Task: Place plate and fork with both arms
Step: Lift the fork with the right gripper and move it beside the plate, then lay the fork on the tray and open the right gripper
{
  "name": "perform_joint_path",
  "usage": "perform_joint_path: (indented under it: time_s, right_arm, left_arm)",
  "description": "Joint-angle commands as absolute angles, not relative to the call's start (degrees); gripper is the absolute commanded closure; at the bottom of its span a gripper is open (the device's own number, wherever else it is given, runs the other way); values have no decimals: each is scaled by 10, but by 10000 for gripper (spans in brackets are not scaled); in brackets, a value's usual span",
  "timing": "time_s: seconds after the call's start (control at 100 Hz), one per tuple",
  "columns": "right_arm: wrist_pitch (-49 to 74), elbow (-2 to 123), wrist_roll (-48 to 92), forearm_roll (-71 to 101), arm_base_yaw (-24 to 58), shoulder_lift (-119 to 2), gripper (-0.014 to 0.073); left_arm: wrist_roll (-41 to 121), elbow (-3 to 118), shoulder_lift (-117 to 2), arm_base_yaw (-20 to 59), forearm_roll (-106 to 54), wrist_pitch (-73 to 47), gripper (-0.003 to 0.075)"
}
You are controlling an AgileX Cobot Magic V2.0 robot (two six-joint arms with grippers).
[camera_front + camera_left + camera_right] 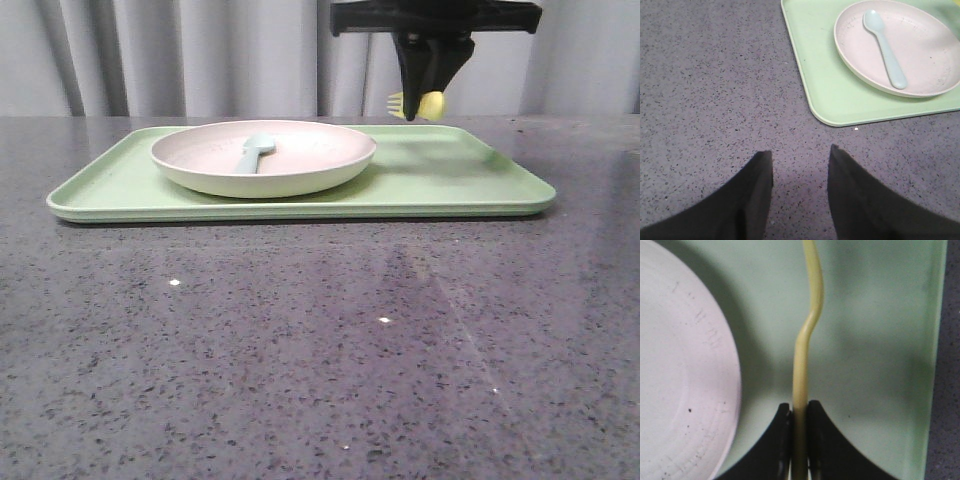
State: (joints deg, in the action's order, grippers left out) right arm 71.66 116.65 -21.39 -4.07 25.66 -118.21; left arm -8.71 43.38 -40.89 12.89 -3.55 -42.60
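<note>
The plate (264, 158) sits on the left part of the light-green tray (470, 190), with a pale blue-green spoon (254, 153) lying in it. The plate also shows in the left wrist view (920, 55) and the right wrist view (680, 365). My right gripper (425, 105) is shut on the yellow fork (415, 104) and holds it in the air above the tray's right part, beside the plate. In the right wrist view the fork (807, 335) is pinched edge-on between the fingers. My left gripper (800, 155) is open and empty over the bare table, near the tray's corner; it is not in the front view.
The tray (825, 90) lies across the far middle of the dark speckled table (300, 340). Grey curtains hang behind. The tray's raised rim (935, 340) runs well off to the fork's right.
</note>
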Motion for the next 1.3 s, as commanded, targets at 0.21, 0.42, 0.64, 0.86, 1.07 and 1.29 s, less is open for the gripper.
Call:
perform_joint_path:
  time_s: [0.21,0.42,0.64,0.86,1.07,1.29]
  right_arm:
    - [766,1176,-211,-38,254,-1182,587]
    - [764,1175,-211,-33,254,-1185,405]
    - [764,1175,-211,-33,254,-1185,256]
    - [770,1175,-211,-33,254,-1174,256]
    - [770,1173,-211,-33,255,-1147,256]
    - [750,1139,-211,-33,257,-1091,256]
  left_arm:
    - [-94,450,-407,134,-39,-391,459]
    - [-94,450,-407,134,-39,-391,459]
    - [-94,450,-407,134,-39,-391,459]
    - [-94,450,-407,134,-39,-391,459]
    - [-94,450,-405,134,-39,-379,459]
    - [-94,450,-405,134,-37,-372,460]
